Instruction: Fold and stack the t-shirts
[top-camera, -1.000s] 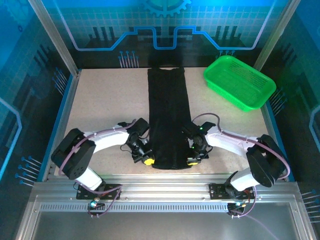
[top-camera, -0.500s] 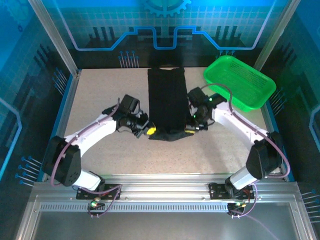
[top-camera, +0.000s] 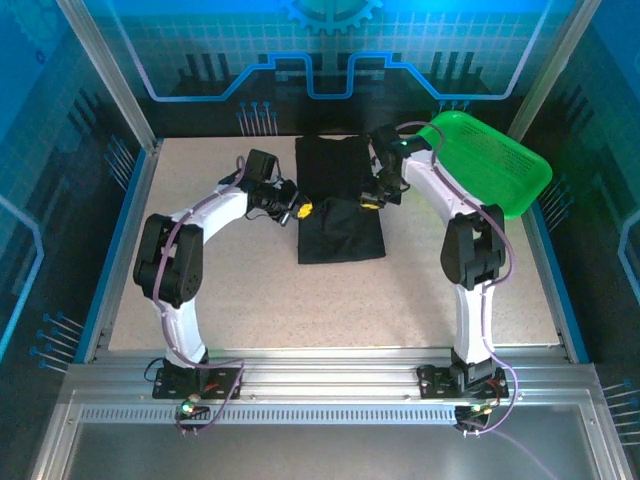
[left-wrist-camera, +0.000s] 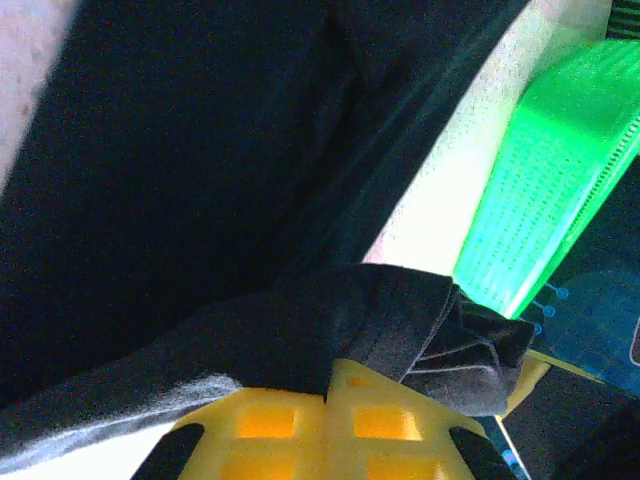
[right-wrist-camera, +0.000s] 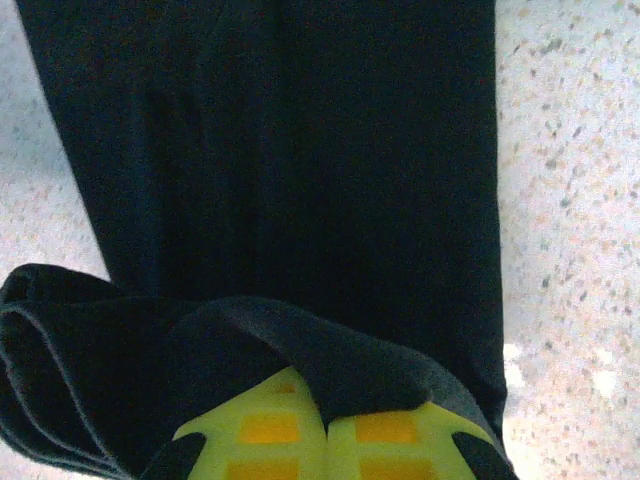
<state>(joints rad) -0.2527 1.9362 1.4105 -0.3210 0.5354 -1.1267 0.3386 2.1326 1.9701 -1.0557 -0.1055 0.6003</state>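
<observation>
T-shirt (top-camera: 340, 235) long axis near-to-far, fold edge at near end; left tool (top-camera: 302, 211), right tool (top-camera: 369, 203) each pinching its fabric.

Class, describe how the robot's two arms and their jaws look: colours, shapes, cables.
Both the left arm and right arm have white rounded links, black joint housings and a thin purplish cable running alongside. The jaws carry yellow pads moulded with square recesses.
</observation>
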